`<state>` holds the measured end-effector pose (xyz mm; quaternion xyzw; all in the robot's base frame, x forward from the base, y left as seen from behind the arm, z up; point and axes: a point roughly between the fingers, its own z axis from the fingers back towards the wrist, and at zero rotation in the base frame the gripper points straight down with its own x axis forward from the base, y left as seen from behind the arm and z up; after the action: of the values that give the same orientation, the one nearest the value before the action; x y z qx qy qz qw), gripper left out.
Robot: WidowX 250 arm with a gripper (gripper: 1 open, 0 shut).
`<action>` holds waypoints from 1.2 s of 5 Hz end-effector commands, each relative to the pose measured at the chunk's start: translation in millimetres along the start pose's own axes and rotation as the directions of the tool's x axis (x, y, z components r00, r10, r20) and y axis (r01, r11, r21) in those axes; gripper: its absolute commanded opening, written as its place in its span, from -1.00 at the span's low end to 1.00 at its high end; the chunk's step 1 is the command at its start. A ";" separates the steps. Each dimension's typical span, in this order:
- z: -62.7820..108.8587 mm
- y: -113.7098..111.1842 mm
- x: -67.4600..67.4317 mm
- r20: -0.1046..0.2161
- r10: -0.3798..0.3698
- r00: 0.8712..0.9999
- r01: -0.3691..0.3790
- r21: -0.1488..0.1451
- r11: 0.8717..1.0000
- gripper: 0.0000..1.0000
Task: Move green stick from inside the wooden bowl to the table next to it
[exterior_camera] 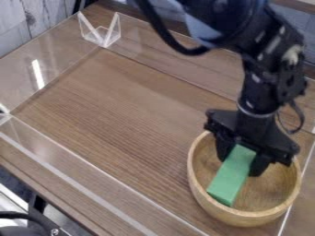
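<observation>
Directly under the pincer [250,157], the bowl [201,182] sits at the near right of the surface [123,111], and the stick [230,175] hangs tilted within its rim, upper end clamped between the pincer's fingers, lower end low over the bowl floor or perhaps touching it. The lift-out step looks to be in hand. Next, I judge, the stick must clear the rim, then travel left with the pincer to bare wood beside the bowl before release.
</observation>
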<state>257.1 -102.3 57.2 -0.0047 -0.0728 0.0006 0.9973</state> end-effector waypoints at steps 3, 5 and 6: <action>58.2 51.5 15.6 0.102 -0.074 0.992 0.080 -0.051 0.996 -1.00; 56.5 50.7 7.2 0.090 -0.028 0.996 0.031 -0.028 0.999 -1.00; 57.5 52.0 5.0 0.086 -0.005 0.996 0.007 -0.016 1.000 -1.00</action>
<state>251.8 -49.3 104.1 -0.0106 -0.0963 -0.0039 0.9953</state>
